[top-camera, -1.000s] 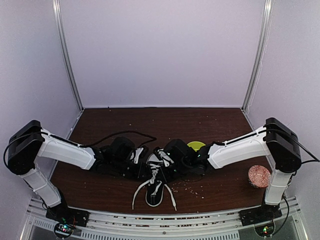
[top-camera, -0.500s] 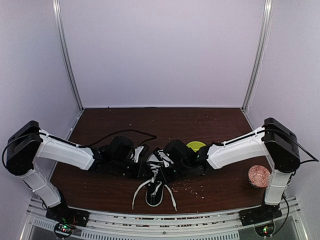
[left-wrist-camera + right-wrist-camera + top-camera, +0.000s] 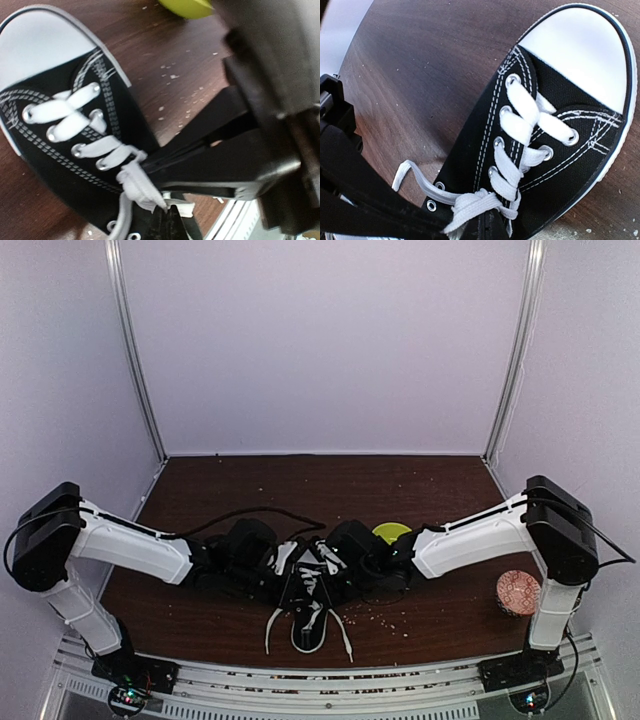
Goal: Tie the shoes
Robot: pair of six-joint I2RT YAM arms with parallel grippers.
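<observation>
Your left gripper is pinched tight on the white laces of the black shoe. The shoe lies right under it on the brown table, with its white toe pointing away from the fingers. Your right gripper is pinched tight on the laces too, just beside the left one and almost tip to tip, and the rest of the laces trail out on the table on the near side of both grippers.
</observation>
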